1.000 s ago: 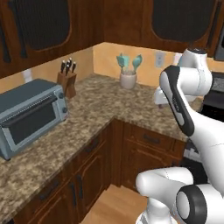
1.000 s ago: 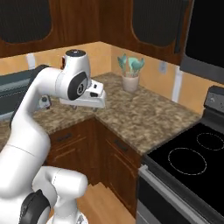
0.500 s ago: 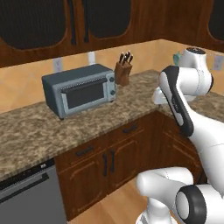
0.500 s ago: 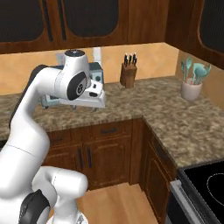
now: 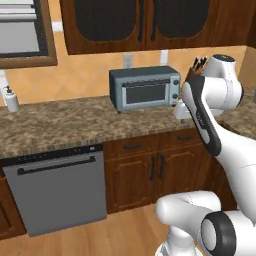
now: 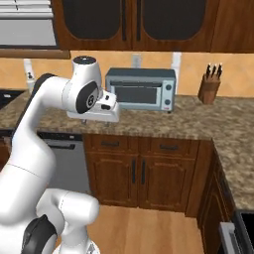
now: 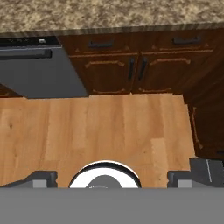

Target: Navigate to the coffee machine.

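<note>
The gripper (image 7: 112, 177) hung tucked in front of the robot, aimed down at the wood floor (image 7: 109, 127), its two dark finger tips (image 7: 43, 178) set well apart at the bottom corners of the hand view with nothing between them. That spread, empty posture fit a driving phase: there was nothing to hold, and the arm was folded close, probably so it would not swing into the cabinets. In the right base view the hand sat level with the counter edge, short of the granite counter (image 6: 198, 121).

Beyond the hand, the lower cabinet doors (image 7: 135, 70) and a grey dishwasher (image 7: 35, 70) lined the floor. On the counter above stood a grey-blue toaster oven (image 5: 145, 90), pushed back against the tan wall, with a knife block (image 6: 208, 88) off to its right near the corner. A white soap dispenser (image 5: 11, 99) stood far to the left under a window frame. Dark upper cabinets (image 5: 145, 22) ran along the top.

The coffee machine was nowhere among these things; no black boxy appliance stood on this stretch of counter. The navigation was therefore judged unfinished, and the base likely needed to turn or drive on along the counter until the machine came before it.
</note>
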Controlling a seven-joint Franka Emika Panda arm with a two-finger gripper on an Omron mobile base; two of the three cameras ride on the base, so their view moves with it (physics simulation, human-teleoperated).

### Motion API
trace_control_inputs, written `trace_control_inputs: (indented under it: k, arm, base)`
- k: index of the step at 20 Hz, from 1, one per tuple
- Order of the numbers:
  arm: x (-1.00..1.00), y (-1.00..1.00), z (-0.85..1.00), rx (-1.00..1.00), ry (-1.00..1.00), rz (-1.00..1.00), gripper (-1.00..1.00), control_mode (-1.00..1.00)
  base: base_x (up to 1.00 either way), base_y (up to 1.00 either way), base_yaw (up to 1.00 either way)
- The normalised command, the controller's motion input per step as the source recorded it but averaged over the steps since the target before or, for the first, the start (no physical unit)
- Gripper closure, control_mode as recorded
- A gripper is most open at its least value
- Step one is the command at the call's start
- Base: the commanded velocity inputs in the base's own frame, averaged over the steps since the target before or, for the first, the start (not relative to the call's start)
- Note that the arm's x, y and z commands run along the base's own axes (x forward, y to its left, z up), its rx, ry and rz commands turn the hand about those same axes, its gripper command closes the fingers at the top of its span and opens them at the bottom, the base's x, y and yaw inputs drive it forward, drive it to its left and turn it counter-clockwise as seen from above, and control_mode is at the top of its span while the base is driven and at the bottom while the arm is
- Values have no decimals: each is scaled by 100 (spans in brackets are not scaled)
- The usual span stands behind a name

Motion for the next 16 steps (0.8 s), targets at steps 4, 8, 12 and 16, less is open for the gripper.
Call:
trace_control_inputs:
  k: [4,8,12,16]
  arm:
    - [0,0,0,0,0,0,-100,100]
    - [0,0,0,0,0,0,-100,100]
    - [0,0,0,0,0,0,-100,100]
    - [0,0,0,0,0,0,-100,100]
  base:
    - [-22,10,28]
    - [-3,58,0]
    - [-12,100,0]
    - [-1,100,0]
